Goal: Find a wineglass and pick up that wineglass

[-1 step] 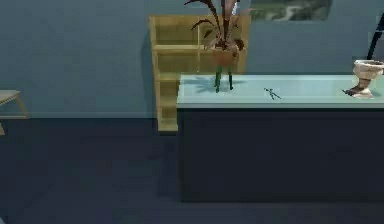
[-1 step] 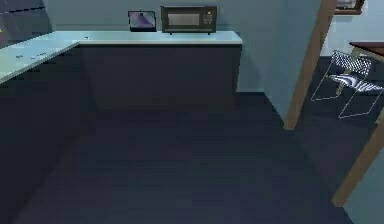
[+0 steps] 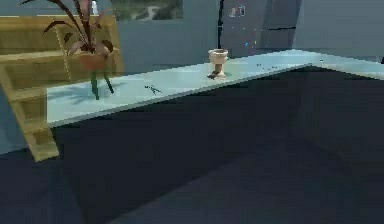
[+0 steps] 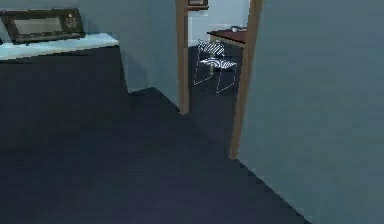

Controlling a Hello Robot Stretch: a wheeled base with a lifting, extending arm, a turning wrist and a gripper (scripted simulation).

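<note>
A long counter with a pale blue top and a dark front runs across the forward view. On it stands a tan cup on a short foot, right of the middle. Farther left a potted plant with long reddish leaves stands on thin dark green legs. I cannot tell from its shape whether the cup is a wineglass.
A yellow wooden stepped shelf stands at the counter's left end. A small dark thing lies on the counter. In the arm side view a dark appliance sits on a counter, and a wood-framed doorway leads to a chair and a dark red table.
</note>
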